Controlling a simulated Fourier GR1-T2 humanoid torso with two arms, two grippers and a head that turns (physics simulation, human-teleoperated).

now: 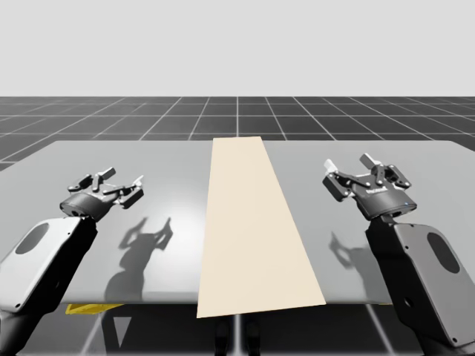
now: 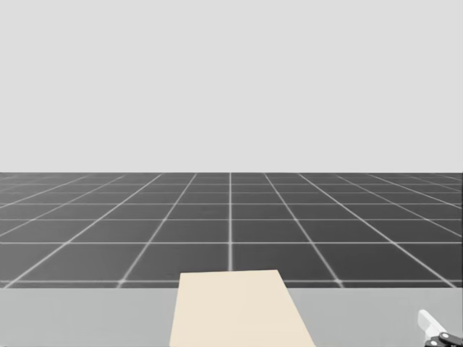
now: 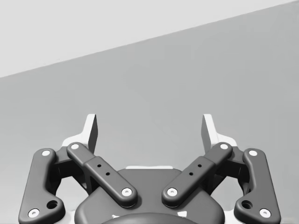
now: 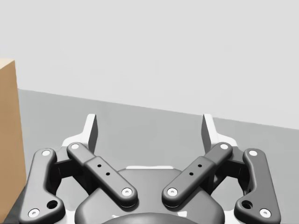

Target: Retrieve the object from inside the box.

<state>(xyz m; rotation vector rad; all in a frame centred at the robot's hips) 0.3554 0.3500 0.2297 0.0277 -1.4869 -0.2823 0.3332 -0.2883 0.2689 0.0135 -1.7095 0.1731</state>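
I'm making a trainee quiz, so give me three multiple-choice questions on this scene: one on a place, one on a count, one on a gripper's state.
1. Where is the beige box?
A) between the two grippers
B) left of both grippers
C) in the right gripper

2. How many grippers hang over the table in the high view?
A) one
B) two
C) three

3. The left gripper is:
A) shut on a can
B) open, holding nothing
C) shut on the box

Answers:
1 A: it runs down the table's middle, with the right gripper on its other side.
2 B: one on each side.
3 B: its fingers stand apart over bare table.
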